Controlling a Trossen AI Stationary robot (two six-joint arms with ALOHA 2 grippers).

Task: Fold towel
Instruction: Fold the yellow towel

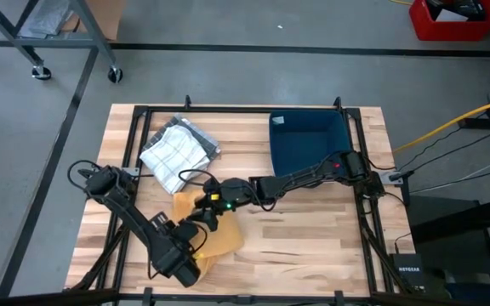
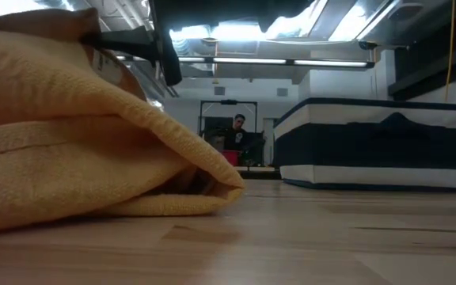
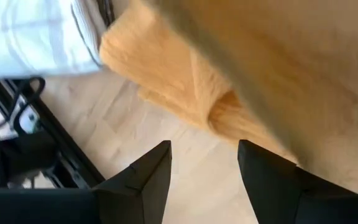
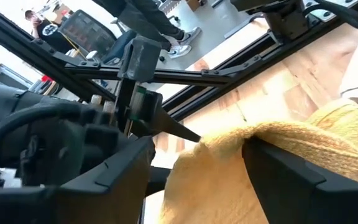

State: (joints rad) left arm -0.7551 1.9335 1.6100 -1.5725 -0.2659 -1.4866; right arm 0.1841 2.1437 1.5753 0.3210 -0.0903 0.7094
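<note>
A yellow towel (image 1: 215, 234) lies folded on the wooden table, near its front left; in the low view its folded edge (image 2: 212, 186) rests on the wood. My left gripper (image 1: 197, 240) points steeply down at the towel's left side, fingers open over bare wood (image 3: 204, 158). My right gripper (image 1: 207, 206) reaches in from the table's right, open, with a raised hump of the towel (image 4: 222, 146) between its fingers (image 4: 197, 158). My right gripper stands open around a raised fold of the yellow towel (image 4: 229, 140), coming nearly level from the table's right. Whether its fingers (image 4: 272, 165) touch the cloth I cannot tell. My left gripper's finger (image 3: 272, 174) stands beside the towel's edge; I cannot tell whether it touches.
A white checked towel (image 1: 179, 149) lies folded at the far left of the table. A dark blue bin (image 1: 309, 140) stands at the far right, and shows in the low view (image 2: 378, 142). Black frame rails (image 1: 134, 153) run along the table's sides. A person stands in the room behind.
</note>
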